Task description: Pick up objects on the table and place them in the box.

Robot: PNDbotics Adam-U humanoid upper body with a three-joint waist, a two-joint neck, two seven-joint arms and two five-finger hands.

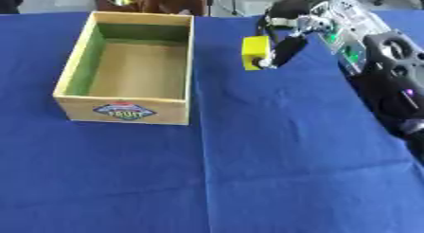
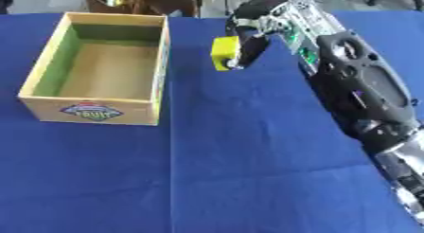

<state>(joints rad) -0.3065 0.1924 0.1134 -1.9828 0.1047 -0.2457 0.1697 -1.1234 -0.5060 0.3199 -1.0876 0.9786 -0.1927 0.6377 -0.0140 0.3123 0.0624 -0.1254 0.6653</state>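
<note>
The right hand is reaching in from the upper right and is pinching a yellow block between curled fingers and thumb. The block is just right of the wooden box, beyond the box's right wall and apart from it; it is held above the blue tablecloth. The box is standing open-topped at the left, its inside showing nothing (green tint along the left inner wall). A band of bare cloth is lying between block and box rim. The near half of the cloth is lying open. A coloured label is showing on the box's front face; its lettering reads FRUIT.
</note>
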